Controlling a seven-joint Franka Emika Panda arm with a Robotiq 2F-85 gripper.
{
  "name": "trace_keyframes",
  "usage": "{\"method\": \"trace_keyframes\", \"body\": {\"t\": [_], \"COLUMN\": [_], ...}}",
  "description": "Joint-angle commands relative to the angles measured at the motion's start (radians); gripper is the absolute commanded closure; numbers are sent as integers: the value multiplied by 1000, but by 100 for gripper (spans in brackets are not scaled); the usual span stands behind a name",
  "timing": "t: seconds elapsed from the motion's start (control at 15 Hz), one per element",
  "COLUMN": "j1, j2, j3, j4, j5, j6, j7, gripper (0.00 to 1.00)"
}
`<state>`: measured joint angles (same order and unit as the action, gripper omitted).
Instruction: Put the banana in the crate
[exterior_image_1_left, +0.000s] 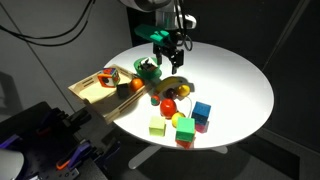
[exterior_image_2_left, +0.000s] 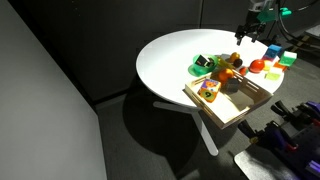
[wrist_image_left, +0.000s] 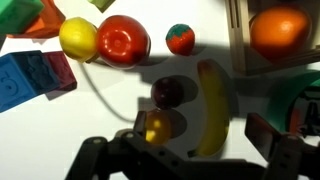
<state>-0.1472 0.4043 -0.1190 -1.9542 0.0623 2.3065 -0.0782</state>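
Observation:
The banana (wrist_image_left: 210, 105) is a small curved yellow toy lying on the white table. In the wrist view it lies between my two fingers. My gripper (wrist_image_left: 200, 135) is open and hovers above it, not closed on it. In an exterior view the gripper (exterior_image_1_left: 165, 48) hangs over the toy cluster, with the banana (exterior_image_1_left: 178, 84) below it. The crate (exterior_image_1_left: 85, 90) is a shallow light-wood tray at the table's edge. It also shows in the other exterior view (exterior_image_2_left: 215, 112) and as a wooden rim in the wrist view (wrist_image_left: 236, 40), where it holds an orange ball (wrist_image_left: 280, 30).
Close to the banana are a dark purple fruit (wrist_image_left: 168, 93) and an orange-yellow ball (wrist_image_left: 157, 127). Farther off are a red fruit (wrist_image_left: 122, 40), a lemon (wrist_image_left: 78, 38), a small strawberry (wrist_image_left: 180, 38) and a blue block (wrist_image_left: 30, 80). A green-and-white container (exterior_image_1_left: 148, 70) stands beside the crate.

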Motion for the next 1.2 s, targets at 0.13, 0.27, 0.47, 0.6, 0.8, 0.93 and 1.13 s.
{"method": "trace_keyframes", "body": {"t": [0.13,0.27,0.47,0.6,0.8,0.93,1.13], "j1": [11,19,30,38,49,55,63], "j2": [104,132,170,191,218,234,259], "j3": [5,2,4,6,7,8,8], "j4": [99,115,140,156,180,194,214], "j5": [-8,-16,-22,-29,-51,-70,-98], "j6": [-57,-53,-43,-33,-21,-12,-4], "j7": [95,116,130,123,108,98,95], "gripper": [0,0,0,0,0,0,0]}}
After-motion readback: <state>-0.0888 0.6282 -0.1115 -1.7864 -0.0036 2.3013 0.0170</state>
